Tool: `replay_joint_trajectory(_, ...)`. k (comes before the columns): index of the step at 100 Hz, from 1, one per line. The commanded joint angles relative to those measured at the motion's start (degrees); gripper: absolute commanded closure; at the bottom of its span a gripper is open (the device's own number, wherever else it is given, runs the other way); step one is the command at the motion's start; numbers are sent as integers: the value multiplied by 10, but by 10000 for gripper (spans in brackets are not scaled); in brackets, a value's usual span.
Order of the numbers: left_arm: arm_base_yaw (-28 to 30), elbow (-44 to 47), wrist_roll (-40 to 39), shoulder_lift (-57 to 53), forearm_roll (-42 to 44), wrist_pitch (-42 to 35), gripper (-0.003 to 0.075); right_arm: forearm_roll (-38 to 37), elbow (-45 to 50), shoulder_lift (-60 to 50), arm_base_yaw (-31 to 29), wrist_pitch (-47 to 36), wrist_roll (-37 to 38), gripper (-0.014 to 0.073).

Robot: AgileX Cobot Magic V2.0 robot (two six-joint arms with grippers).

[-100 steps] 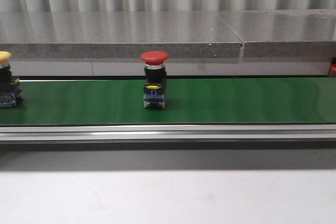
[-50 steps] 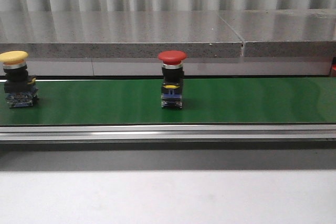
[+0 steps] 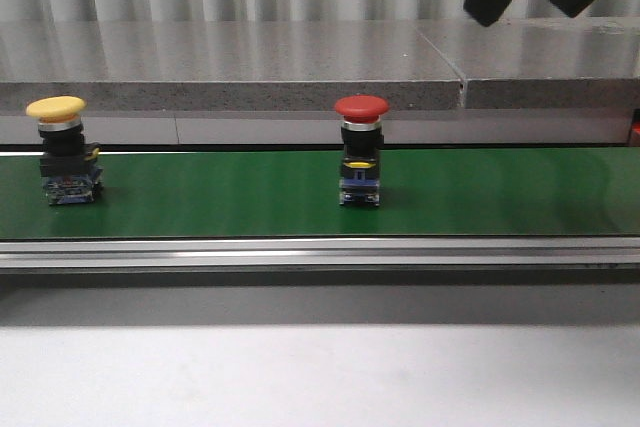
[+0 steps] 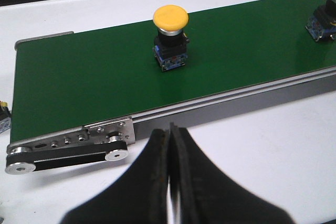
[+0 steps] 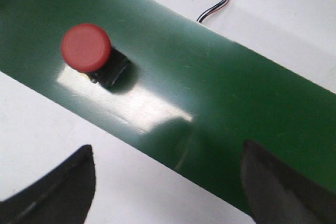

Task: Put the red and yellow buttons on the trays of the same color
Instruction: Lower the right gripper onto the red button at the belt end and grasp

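Observation:
A red button (image 3: 361,152) stands upright mid-belt on the green conveyor (image 3: 200,197). A yellow button (image 3: 65,152) stands near the belt's left end. In the front view my right gripper (image 3: 528,9) hangs open, above and to the right of the red button. From the right wrist, the red button (image 5: 86,48) sits off to one side of the open right gripper (image 5: 168,150), clear of both fingers. My left gripper (image 4: 170,129) is shut on nothing, over the white table on the near side of the belt, with the yellow button (image 4: 170,30) beyond it. The trays are out of view.
A grey stone ledge (image 3: 230,67) runs behind the belt. The belt's end pulley and bracket (image 4: 68,148) lie close to the left gripper. A cable with a connector (image 5: 220,3) lies on the white table (image 3: 320,377) past the belt's far side.
Both buttons have travelled to the right along the belt. The right gripper's fingers have come into the front view at the top right.

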Motion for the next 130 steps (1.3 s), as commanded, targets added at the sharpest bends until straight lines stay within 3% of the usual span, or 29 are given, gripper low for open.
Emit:
replay_joint_trajectory(1,-5,-16,0,3,-12,-35,740,17,-45,15,5,10,-25,13)
replay_joint_trajectory(33,-5,-16,0,3,-12,-35,740,75,-130,125,5,86,-109,13)
replay_joint_trajectory(65,-5,-16,0,3,-12,-35,740,75,-134,183,5,32,-135,20)
replay_joint_trajectory(75,-5,-16,0,3,-12,-35,740,72,-134,184,5,18,-136,92)
replay_joint_trajectory(96,-5,-16,0,3,-12,-35,740,69,-134,183,2,15,-137,361)
replay_joint_trajectory(130,-5,-16,0,3,-12,-35,740,69,-134,143,-27,-5,-115,379)
